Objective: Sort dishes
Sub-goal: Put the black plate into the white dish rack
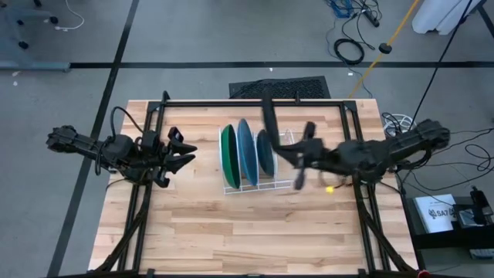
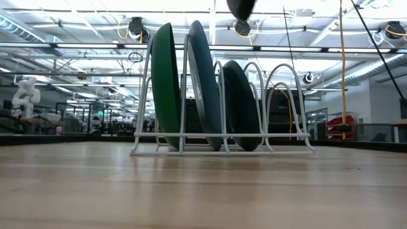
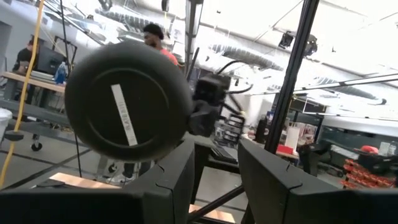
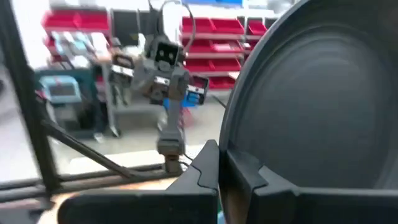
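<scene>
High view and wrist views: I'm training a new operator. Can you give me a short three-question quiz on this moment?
1. True or false: the white wire rack holds four plates.
2. Which plate does the right gripper grip? A green, B dark teal, C black.
3. In the high view, on which side of the rack does the left gripper wait, open and empty?

Key: 1 false, three plates stand in it. 2 C, the black plate. 3 left.
</scene>
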Controlling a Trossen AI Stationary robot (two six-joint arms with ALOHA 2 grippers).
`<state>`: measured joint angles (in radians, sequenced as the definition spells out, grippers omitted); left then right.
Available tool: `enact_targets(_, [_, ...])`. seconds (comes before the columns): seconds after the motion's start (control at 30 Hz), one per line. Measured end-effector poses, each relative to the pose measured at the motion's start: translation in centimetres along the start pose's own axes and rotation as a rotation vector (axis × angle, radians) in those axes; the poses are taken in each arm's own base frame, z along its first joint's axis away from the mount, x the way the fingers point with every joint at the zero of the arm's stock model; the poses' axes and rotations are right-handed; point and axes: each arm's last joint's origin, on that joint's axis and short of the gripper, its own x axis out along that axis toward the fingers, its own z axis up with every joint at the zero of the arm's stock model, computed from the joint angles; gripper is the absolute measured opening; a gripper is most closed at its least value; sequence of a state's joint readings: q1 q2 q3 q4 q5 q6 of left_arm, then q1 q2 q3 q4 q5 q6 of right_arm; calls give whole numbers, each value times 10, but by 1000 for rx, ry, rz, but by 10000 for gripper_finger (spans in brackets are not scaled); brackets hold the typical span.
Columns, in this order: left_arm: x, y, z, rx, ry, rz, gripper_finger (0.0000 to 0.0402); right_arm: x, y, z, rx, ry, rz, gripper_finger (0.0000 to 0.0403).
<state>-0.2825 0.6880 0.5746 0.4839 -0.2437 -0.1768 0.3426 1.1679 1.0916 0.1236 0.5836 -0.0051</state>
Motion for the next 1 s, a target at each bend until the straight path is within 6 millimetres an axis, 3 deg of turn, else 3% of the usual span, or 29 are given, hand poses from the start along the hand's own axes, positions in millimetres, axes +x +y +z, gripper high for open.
enact_targets(0.13, [0,0,-1,3,13,-4,135,-38,-21,-30,134,-68,29,0])
enact_targets(0.3, [0,0,-3,35,28,-1,135,-57,-30,-77,234,-139,79,0])
enact_targets(0.47, [1,0,-3,37,29,0,135,-61,-39,-116,287,-90,48,0])
enact_targets(1.0, [1,1,-4,64,36,7,135,-71,-59,-174,470,-51,2,0])
